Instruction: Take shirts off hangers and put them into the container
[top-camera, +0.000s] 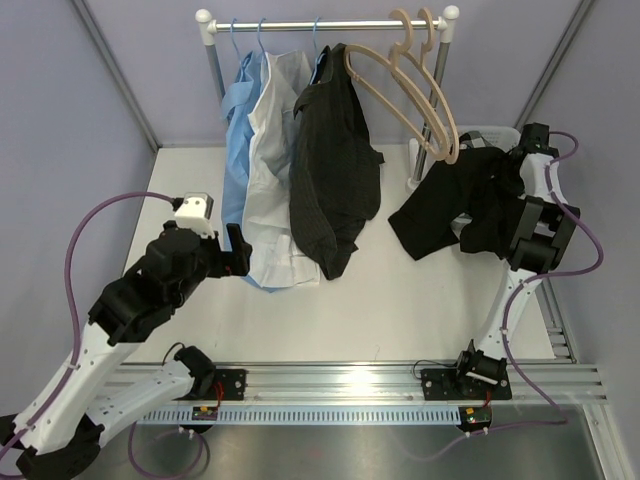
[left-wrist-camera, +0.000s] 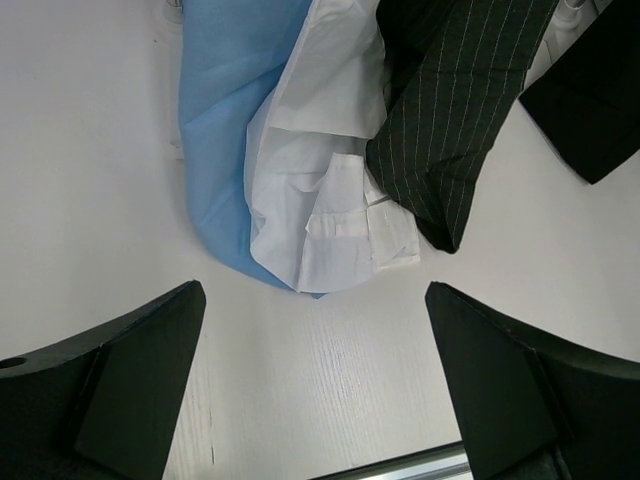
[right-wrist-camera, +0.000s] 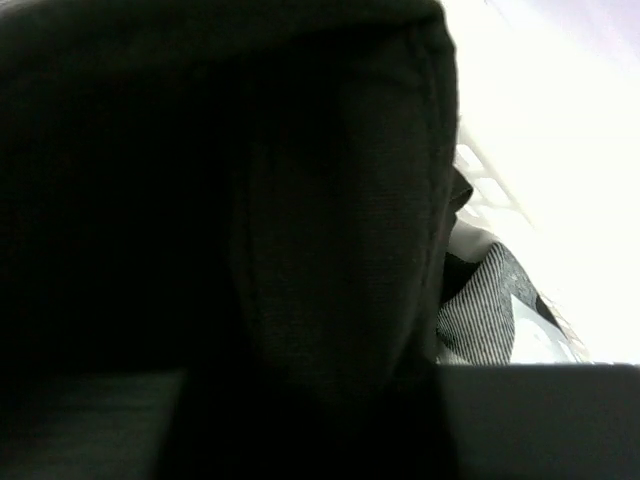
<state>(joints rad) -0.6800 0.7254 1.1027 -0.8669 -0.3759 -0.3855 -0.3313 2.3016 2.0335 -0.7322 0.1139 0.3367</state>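
Item: black shirt (top-camera: 450, 205), off its hanger, draped in a loose heap over the end of the right arm (top-camera: 540, 235) at the far right of the bench (top-camera: 400, 300). Part of it lies across the container (top-camera: 488, 132), and part spills leftward onto the bench top. Right tool: buried under the cloth in the overhead view, and its own camera shows little but black fabric pressed close to the lens. Whether it pinches the shirt or has let go cannot be told. Visible past the fabric's edge: the basket's white lattice, with a fine-striped grey cloth (right-wrist-camera: 480, 320) lying below it, apparently inside already. Left tool (top-camera: 238, 252): fingers spread wide, holding nothing, well above the bench just beside the hem of the white shirt (top-camera: 270, 160). On the rail (top-camera: 330, 22): light blue shirt (top-camera: 238, 130), the white shirt and a dark pinstriped shirt (top-camera: 335, 170) hang side by side. Two wooden hangers (top-camera: 445, 128) hang bare. Step judged: dropping the black shirt into the basket. Handling notes: carry the whole bundle over the opening before letting go, since the part lying on the bench would likely drag the rest out. Release low. Draw the tool straight up so the cloth slides off instead of snagging. Tuck in anything left over the rim.
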